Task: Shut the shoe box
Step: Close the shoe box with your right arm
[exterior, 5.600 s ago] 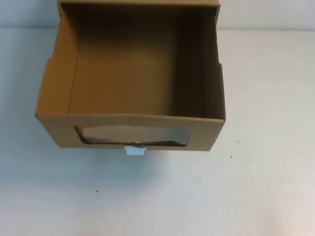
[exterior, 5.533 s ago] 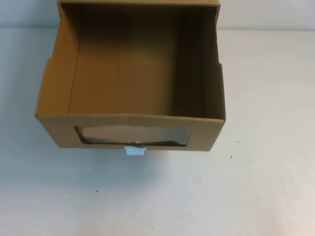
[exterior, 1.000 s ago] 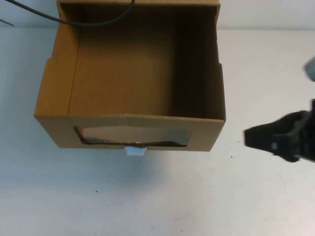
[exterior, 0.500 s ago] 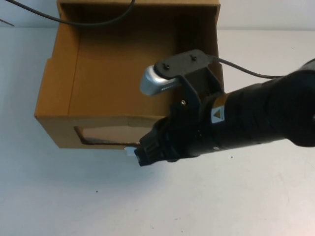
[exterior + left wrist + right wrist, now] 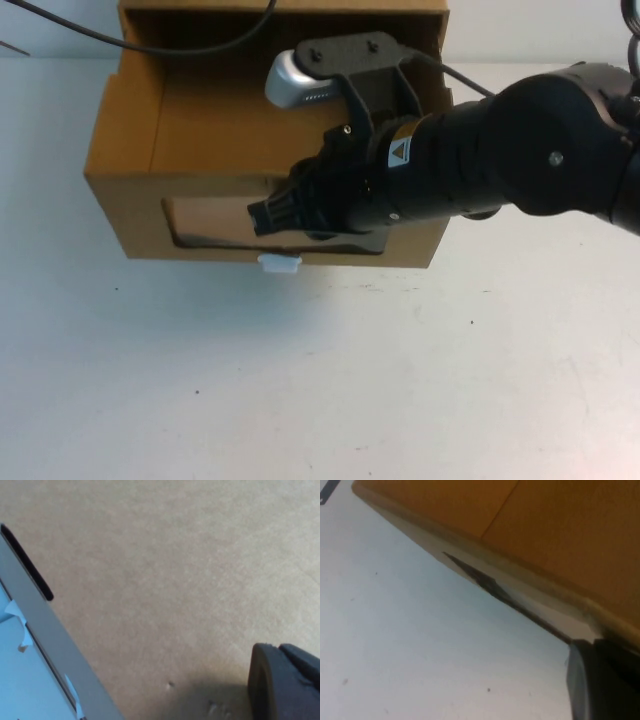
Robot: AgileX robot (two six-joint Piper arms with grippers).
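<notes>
The shoe box point(image 5: 135, 215) is a brown cardboard drawer box at the back middle of the table. Its front has a clear window point(image 5: 205, 222) with a small white pull tab point(image 5: 279, 263) below it. The drawer sticks out towards me from its sleeve point(image 5: 285, 6), and its inside is open to view. My right gripper point(image 5: 262, 215) reaches in from the right, shut and empty, with its tip against the window front. In the right wrist view the gripper point(image 5: 600, 680) sits against the drawer's front, just below its top rim. My left gripper point(image 5: 287, 682) is outside the high view, close against brown cardboard point(image 5: 175, 580).
The white table point(image 5: 320, 380) spreads out in front of the box and to both sides. A black cable point(image 5: 190, 45) runs across the back left of the box. My right arm point(image 5: 500, 150) covers the drawer's right half.
My right arm swung in from the right edge to the box front. The drawer front has moved back towards the sleeve, so less of the drawer sticks out.
</notes>
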